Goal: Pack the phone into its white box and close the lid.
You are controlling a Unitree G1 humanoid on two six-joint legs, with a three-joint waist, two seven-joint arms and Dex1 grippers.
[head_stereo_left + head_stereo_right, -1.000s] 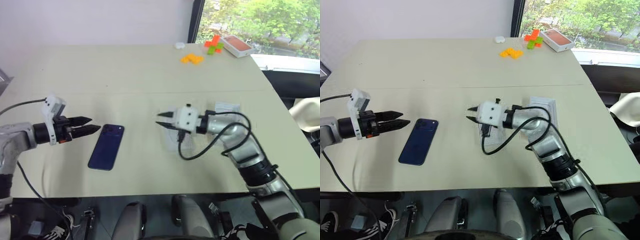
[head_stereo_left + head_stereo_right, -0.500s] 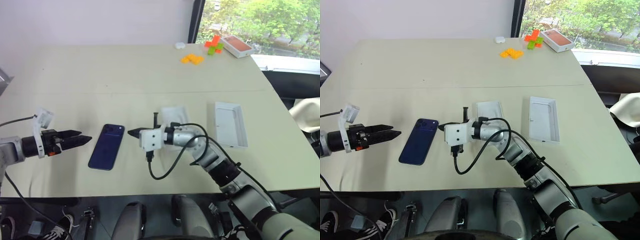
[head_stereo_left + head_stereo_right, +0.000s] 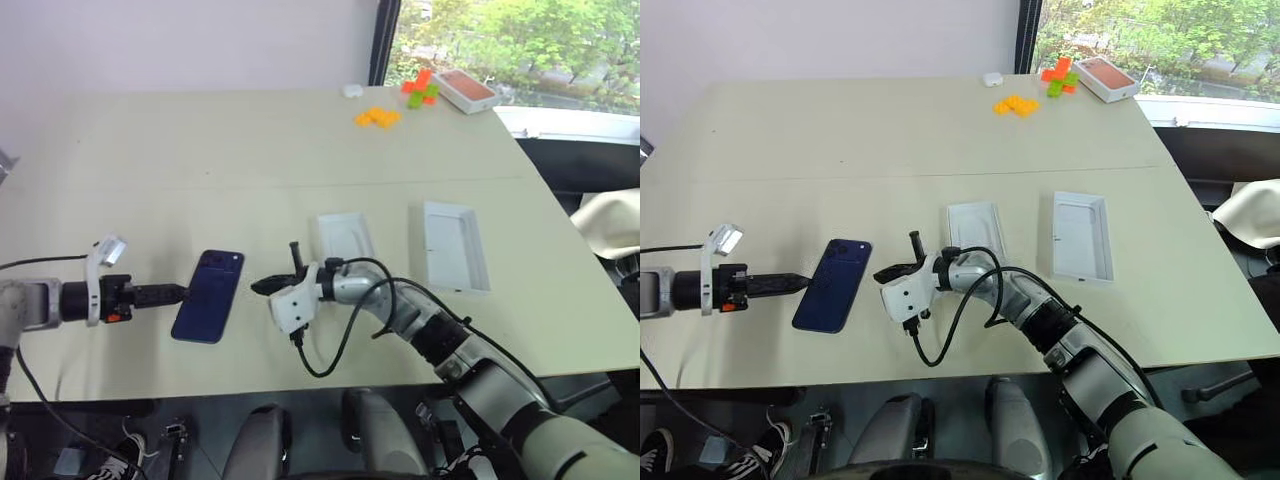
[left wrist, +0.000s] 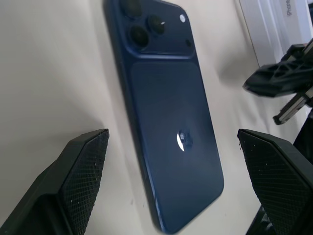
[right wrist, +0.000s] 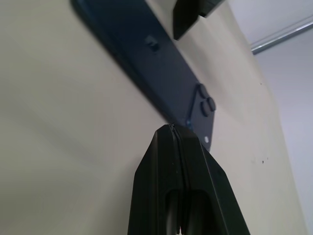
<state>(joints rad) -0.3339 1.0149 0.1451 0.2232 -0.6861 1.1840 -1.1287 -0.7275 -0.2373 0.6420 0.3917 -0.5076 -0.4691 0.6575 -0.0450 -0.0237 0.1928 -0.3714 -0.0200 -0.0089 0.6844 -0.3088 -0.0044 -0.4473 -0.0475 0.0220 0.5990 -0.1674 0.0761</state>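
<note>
The phone point(image 3: 208, 296) lies flat on the table, dark blue back up, with its camera bump at the far end. My left gripper point(image 3: 181, 293) is low at its left side and open. In the left wrist view its two fingers point(image 4: 80, 176) stand wide apart with the phone point(image 4: 166, 117) ahead between them. My right gripper point(image 3: 258, 287) is shut, its tips just right of the phone near the camera end point(image 5: 203, 105); whether they touch it I cannot tell. The lid point(image 3: 343, 236) lies white side up behind the right wrist. The white box point(image 3: 455, 245) lies open further right.
At the far right corner stand an orange-topped white box point(image 3: 465, 90), red and green bricks point(image 3: 422, 88), orange bricks point(image 3: 378, 117) and a small white object point(image 3: 350, 90). A black cable point(image 3: 330, 355) loops from my right wrist towards the table's near edge.
My right gripper has swung left and down from over the lid to the phone's right side. The left gripper has sunk, rolled and opened wider beside the phone.
</note>
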